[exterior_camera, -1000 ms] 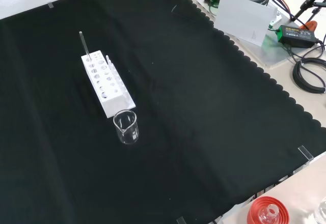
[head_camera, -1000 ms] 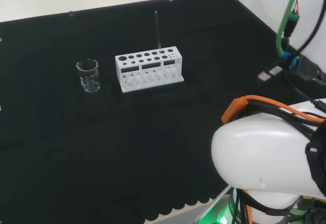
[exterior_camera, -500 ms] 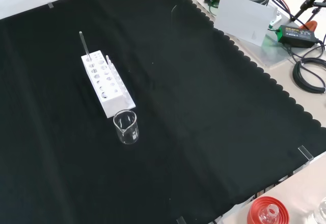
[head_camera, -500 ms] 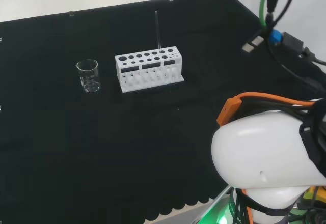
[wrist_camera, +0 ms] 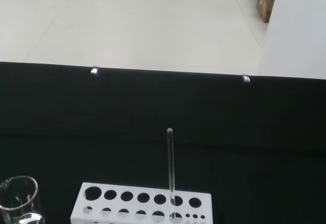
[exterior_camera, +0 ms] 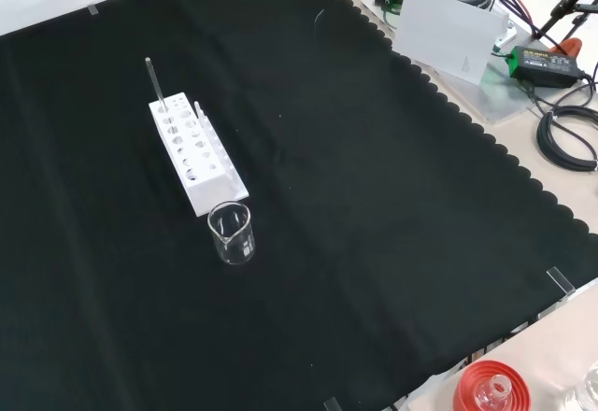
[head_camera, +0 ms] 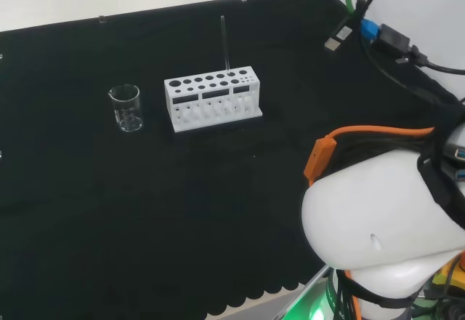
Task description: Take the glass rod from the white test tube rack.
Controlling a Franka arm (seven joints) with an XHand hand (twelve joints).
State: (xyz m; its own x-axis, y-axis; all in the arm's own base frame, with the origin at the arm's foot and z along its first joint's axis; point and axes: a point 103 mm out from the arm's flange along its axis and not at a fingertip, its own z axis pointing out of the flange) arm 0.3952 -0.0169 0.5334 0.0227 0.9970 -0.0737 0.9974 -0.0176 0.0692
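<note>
The white test tube rack (head_camera: pixel 211 100) stands on the black cloth, left of centre in the front view (exterior_camera: pixel 196 154). A clear glass rod (head_camera: pixel 224 44) stands upright in a hole near the rack's right end in the head view, which is its far end in the front view (exterior_camera: pixel 154 84). The wrist view looks at the rack (wrist_camera: pixel 142 206) from some way off, with the rod (wrist_camera: pixel 171 168) rising from one of its back-row holes. Nothing touches the rod or the rack.
A small clear beaker (head_camera: pixel 126 108) stands just off the rack's other end, also seen in the front view (exterior_camera: pixel 232 233). The arm's white link (head_camera: pixel 378 225) fills the head view's lower right. A red ribbed stand (exterior_camera: pixel 489 389) sits beyond the cloth's near edge.
In the head view the arm's cables and connector have swung upward and the white link has shifted slightly. The rack, rod and beaker have not moved.
</note>
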